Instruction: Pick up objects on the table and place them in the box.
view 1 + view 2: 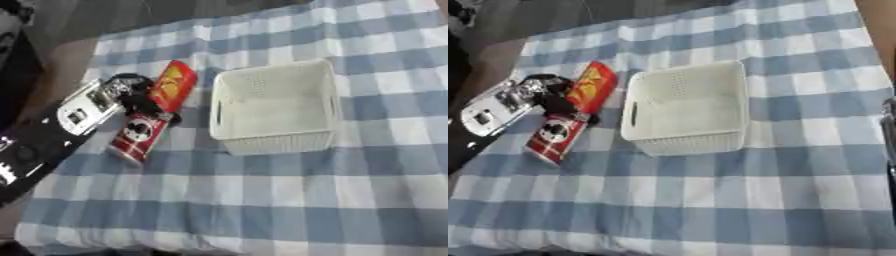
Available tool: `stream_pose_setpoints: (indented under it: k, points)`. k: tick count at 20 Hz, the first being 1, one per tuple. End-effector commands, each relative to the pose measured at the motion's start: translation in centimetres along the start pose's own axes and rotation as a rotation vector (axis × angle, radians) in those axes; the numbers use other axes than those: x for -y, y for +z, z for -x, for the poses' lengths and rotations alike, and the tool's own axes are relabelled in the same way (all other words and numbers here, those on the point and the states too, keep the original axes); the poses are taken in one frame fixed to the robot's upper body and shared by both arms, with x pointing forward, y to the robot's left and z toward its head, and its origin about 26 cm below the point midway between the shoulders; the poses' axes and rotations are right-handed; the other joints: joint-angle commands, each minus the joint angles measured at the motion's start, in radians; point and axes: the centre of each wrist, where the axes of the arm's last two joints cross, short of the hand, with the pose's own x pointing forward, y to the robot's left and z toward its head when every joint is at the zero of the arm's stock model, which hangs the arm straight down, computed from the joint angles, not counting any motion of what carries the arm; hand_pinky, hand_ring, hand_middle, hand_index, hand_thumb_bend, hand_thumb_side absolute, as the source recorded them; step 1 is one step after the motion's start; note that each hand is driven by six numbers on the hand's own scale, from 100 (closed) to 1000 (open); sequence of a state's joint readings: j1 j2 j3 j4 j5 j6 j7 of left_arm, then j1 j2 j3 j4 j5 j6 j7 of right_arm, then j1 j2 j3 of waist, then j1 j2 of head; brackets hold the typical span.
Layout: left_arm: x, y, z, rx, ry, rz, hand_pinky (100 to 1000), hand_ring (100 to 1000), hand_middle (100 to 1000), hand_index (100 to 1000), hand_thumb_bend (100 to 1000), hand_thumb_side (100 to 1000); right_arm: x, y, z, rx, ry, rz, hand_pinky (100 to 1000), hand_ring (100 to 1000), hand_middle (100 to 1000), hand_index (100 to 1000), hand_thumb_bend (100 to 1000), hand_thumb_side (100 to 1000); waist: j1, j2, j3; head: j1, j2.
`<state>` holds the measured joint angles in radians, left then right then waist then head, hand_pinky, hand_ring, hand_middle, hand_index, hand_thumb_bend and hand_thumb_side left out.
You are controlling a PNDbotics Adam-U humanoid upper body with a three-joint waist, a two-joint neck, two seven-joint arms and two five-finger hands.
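Note:
A red cylindrical can (136,135) lies on the blue-and-white checked cloth, left of the white perforated box (278,142), which stands empty. The can's red and orange far end is slanted toward the box's far left corner. My left hand (140,100) comes in from the left on a black and silver arm. Its dark fingers curl around the can's middle. A thin sliver of my right hand (890,131) shows at the right edge of the right eye view.
The checked cloth (262,200) covers the table in front of and to the right of the box. The table's far left edge (96,42) borders dark floor. My left forearm (44,145) lies across the left edge.

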<state>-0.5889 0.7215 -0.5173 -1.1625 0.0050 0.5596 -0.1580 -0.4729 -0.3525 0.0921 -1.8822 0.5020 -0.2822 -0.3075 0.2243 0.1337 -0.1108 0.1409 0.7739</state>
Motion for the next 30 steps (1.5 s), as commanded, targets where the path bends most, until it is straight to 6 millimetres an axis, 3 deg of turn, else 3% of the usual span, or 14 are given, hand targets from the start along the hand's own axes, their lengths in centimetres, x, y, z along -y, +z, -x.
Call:
stream_pose_setpoints:
  k: [1, 13, 14, 15, 18, 23, 30]
  points:
    - [-2.0, 0.6, 0.3, -0.006, -0.005, -0.061, 100, 234, 329, 531, 197, 100, 0.4, -0.7, -0.3, 0.03, 0.004, 0.008, 481, 643, 674, 693, 100, 974, -0.009, -0.01, 0.004, 0.0, -0.004]
    - [-8.3, 4.6, -1.3, 0.048, -0.048, -0.193, 100, 230, 321, 516, 193, 100, 0.4, -0.1, 0.3, -0.002, 0.016, 0.0, 480, 642, 673, 693, 100, 971, -0.002, -0.031, 0.033, -0.009, -0.004]
    - [-8.7, 4.9, -1.5, 0.054, -0.052, -0.205, 100, 230, 321, 516, 358, 100, 0.3, 0.0, 0.3, -0.005, 0.017, 0.0, 480, 642, 673, 693, 100, 971, -0.001, -0.032, 0.036, -0.01, -0.004]
    - [-9.0, 5.1, -1.7, 0.058, -0.057, -0.213, 100, 230, 321, 515, 194, 100, 0.3, 0.0, 0.4, -0.007, 0.018, 0.0, 480, 642, 673, 693, 100, 971, -0.001, -0.034, 0.038, -0.011, -0.004]
    - [-9.8, 5.8, -1.8, 0.064, -0.074, -0.238, 100, 233, 323, 516, 195, 100, 0.3, 0.1, 0.5, -0.012, 0.022, -0.001, 480, 642, 673, 693, 100, 970, -0.001, -0.038, 0.043, -0.015, -0.004]
    - [-10.3, 6.6, -2.5, 0.093, -0.094, -0.245, 100, 231, 321, 513, 191, 100, 0.3, 0.2, 0.6, -0.015, 0.026, -0.003, 480, 643, 674, 694, 100, 967, -0.001, -0.043, 0.043, -0.019, -0.004]
    - [-8.6, 10.5, -6.7, 0.318, -0.13, -0.185, 100, 224, 307, 498, 219, 100, 0.7, 0.0, 0.9, -0.016, 0.05, -0.002, 481, 644, 675, 694, 100, 955, -0.014, -0.048, 0.002, -0.019, -0.004]
